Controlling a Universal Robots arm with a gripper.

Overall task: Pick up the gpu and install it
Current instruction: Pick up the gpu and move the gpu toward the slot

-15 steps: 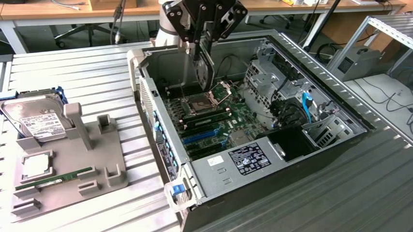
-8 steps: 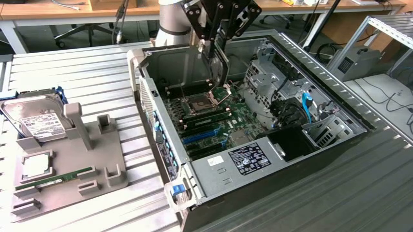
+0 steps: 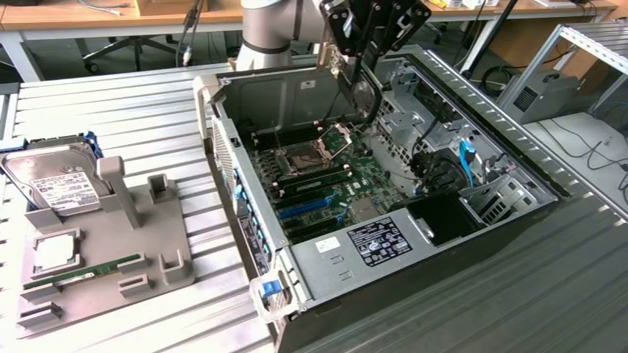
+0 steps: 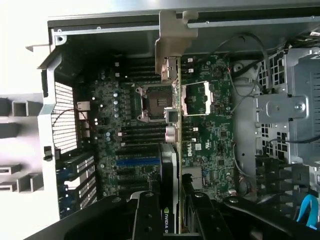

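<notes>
Clamped shut with the gripper [image 3: 371,45] on the gpu [image 3: 358,88], card held on edge, silvery bracket [image 4: 172,47] at the end far from the fingers. Hanging over the open computer case [image 3: 461,243], above the motherboard [image 3: 314,176] near the CPU socket [image 3: 306,157], not yet seated in a slot. Lying well apart on the grey holder [image 3: 108,283], at the exterior view's left: 1 hard drive [image 3: 54,184] and 1 green memory stick [image 3: 84,271].

I work on a ribbed metal table [image 3: 128,110]; beyond it wooden desks [image 3: 79,15], an office chair [image 3: 128,48] under one — cables [image 3: 595,153] on the floor [image 3: 569,136].
</notes>
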